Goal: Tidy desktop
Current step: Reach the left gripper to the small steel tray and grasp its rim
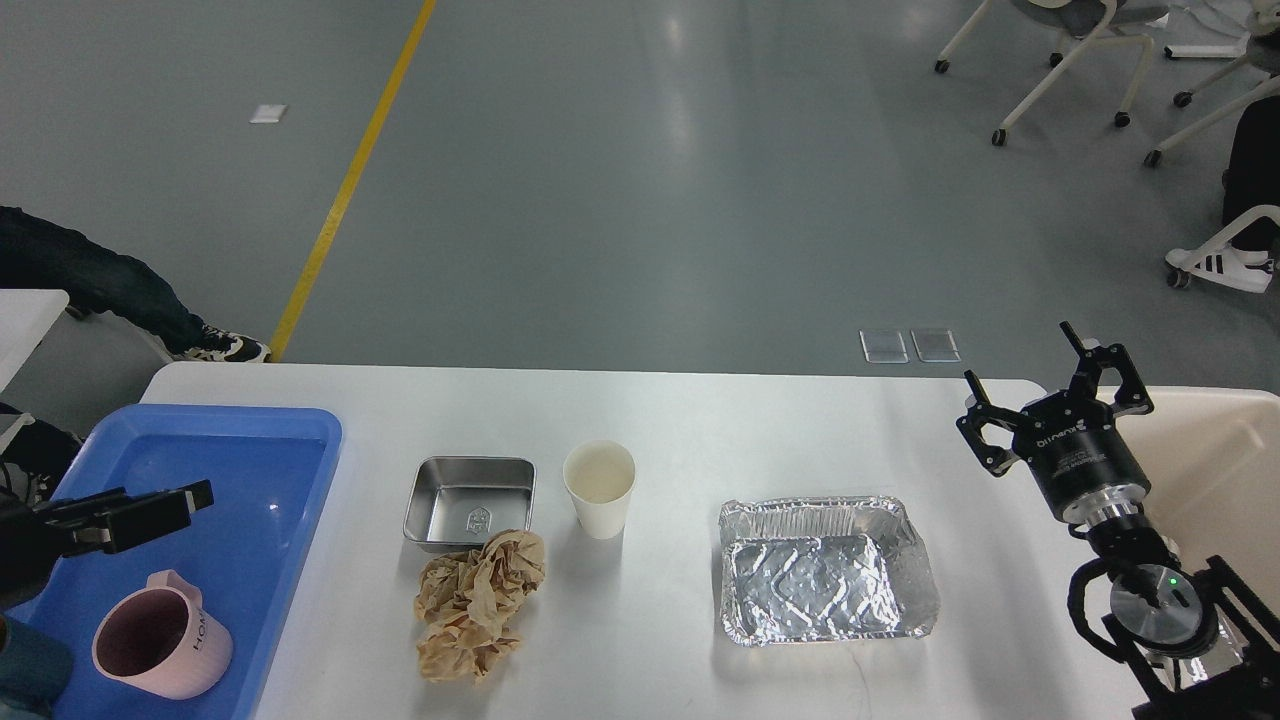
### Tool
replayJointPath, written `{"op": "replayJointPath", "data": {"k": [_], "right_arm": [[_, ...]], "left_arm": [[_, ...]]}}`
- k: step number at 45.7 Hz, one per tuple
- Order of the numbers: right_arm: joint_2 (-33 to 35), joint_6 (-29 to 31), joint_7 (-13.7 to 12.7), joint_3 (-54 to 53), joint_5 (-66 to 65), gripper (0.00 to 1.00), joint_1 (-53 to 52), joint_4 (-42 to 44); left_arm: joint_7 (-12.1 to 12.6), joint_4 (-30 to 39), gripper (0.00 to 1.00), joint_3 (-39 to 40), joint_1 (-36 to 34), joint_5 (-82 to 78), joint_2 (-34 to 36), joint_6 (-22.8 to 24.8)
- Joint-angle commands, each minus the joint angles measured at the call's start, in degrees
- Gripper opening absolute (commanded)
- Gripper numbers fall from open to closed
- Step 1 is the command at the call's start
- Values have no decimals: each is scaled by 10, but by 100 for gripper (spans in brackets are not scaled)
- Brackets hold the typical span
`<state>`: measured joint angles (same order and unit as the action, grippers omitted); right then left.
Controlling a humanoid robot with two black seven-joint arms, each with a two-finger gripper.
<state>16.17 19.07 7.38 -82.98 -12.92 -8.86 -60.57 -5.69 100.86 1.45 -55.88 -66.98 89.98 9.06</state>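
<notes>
Grey polished floor stretches away behind the white counter, crossed by a yellow line, with wheeled chairs off at the far right. The counter fills the lower half of the view, wide and rounded at its corners.

On its left end sits a blue tray. A pink mug stands upright in the tray's near part, its opening facing up. The left claw hangs above the tray, up and away from the mug, touching nothing. It is seen side-on and dark, so I cannot tell whether its fingers are apart or together; it holds nothing that I can see.

Toward the middle, a small steel pan lies flat, and a crumpled wad of brown paper lies against its near edge. Just to the right of the pan stands a white paper cup, upright. Further right is a foil tray, crinkled, lying apart from the cup.

At the right end the right claw points up and away, its two fingers spread wide apart with nothing between them. It hovers over the counter's far right corner, beside the rim of a cream bin, clear of the foil tray.
</notes>
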Motion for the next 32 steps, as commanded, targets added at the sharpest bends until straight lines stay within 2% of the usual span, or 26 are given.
{"op": "replayJointPath", "data": {"k": [1, 18, 25, 26, 32], "right_arm": [[0, 0, 0, 0, 0, 100, 1, 0], [0, 0, 0, 0, 0, 100, 2, 0], [0, 0, 0, 0, 0, 100, 2, 0], [0, 0, 0, 0, 0, 100, 2, 0], [0, 1, 0, 1, 0, 100, 3, 0]], "left_arm": [[0, 0, 94, 1, -39, 1, 20, 41], [1, 0, 95, -1, -37, 1, 8, 36], [6, -25, 94, -3, -23, 5, -65, 1], [9, -49, 94, -3, -11, 6, -106, -7], [12, -144, 94, -3, 19, 6, -213, -11]]}}
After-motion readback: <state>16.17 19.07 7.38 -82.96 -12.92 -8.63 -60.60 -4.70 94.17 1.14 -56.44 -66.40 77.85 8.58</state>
